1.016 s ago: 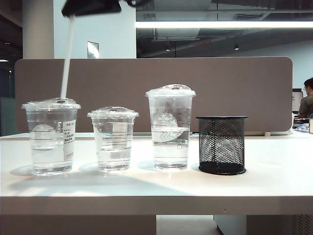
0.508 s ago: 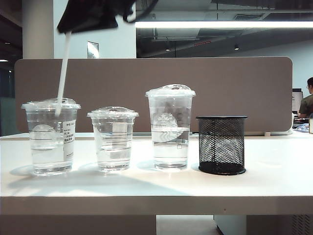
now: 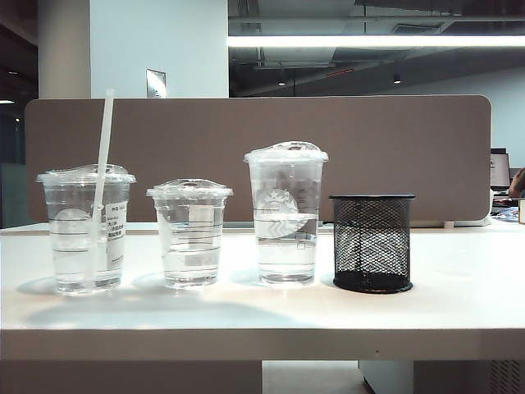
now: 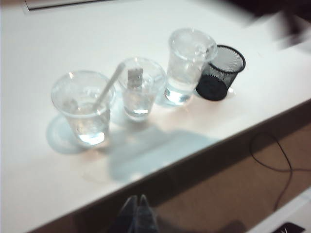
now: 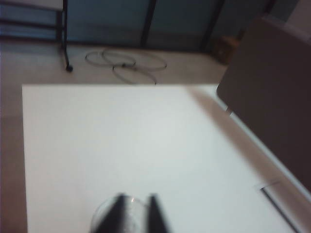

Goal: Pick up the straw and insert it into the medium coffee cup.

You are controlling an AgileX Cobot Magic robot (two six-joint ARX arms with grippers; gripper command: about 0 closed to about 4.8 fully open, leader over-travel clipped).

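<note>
The white straw point(image 3: 103, 156) stands in the medium coffee cup point(image 3: 82, 234), leaning slightly, with its top well above the lid. The left wrist view shows the same straw point(image 4: 110, 84) slanting out of that cup point(image 4: 81, 109). Nothing holds the straw. My right gripper point(image 5: 135, 200) is open and empty; a clear cup lid point(image 5: 100, 218) shows blurred below its fingers. It is out of the exterior view. My left gripper point(image 4: 138, 199) is shut and empty, hanging off the table's front edge, away from the cups.
To the right of the medium cup stand the shortest clear cup point(image 3: 189, 234), the tallest clear cup point(image 3: 285, 215) and a black mesh holder point(image 3: 372, 243), all in a row. A brown partition point(image 3: 410, 148) runs behind the table. Cables lie on the floor point(image 5: 127, 61).
The right gripper held the straw above the medium cup, lowered it through the lid, let go and rose out of the exterior view. The straw now rests in the cup.
</note>
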